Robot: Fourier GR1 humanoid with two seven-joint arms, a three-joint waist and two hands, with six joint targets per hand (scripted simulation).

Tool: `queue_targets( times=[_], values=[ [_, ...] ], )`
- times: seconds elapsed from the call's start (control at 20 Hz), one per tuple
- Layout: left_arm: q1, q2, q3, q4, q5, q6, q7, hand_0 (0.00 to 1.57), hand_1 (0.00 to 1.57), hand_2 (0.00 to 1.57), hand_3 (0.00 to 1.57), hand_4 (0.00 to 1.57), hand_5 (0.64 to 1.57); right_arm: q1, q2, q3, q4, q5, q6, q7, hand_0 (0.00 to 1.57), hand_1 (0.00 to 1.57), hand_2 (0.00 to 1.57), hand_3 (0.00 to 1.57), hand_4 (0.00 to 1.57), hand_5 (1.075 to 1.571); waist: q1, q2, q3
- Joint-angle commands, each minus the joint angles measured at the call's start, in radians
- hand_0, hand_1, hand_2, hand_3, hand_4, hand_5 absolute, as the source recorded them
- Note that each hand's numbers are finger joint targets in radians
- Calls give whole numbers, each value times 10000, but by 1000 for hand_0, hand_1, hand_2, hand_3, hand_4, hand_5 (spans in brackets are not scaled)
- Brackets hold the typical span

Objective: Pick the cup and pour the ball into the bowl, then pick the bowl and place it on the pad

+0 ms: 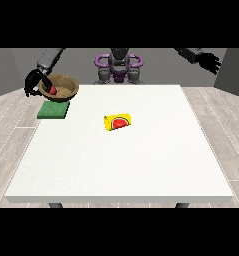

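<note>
I'm seeing the hand at the view's left gripping the round wooden bowl holding a red ball, hovering over the flat green pad; the hand at the view's right is hanging relaxed.

Bowl at table's far corner, view's left, above the pad; whether it rests on the pad cannot be told. Ball inside bowl. Cup on its side near table's middle, right of pad.

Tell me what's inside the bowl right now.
A red ball lies inside the brown bowl. The hand at the view's left grips the rim, covering part of the bowl.
</note>
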Motion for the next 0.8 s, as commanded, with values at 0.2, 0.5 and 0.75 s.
queue_targets(
  times=[0.2,0.5,0.75],
  values=[
    [-237,1558,1343,1337,943,-1394,-843,0,0,0,0,1213,1565,-367,-264,-596,276,-277,-108,-741,1571,1571,1571,0,763,1567,117,904,1],
    [-324,2205,1806,1520,1274,-1839,-1079,0,0,0,0,1186,1557,-361,-1402,-1302,881,-331,-524,-1033,1549,1549,1571,1036,0,1560,151,1705,3],
    [-514,2525,1808,911,1614,-1938,-296,0,0,0,0,1174,1549,-609,-1211,-1496,1895,-684,239,-1457,420,420,562,917,0,1518,369,1652,13]
  ],
)
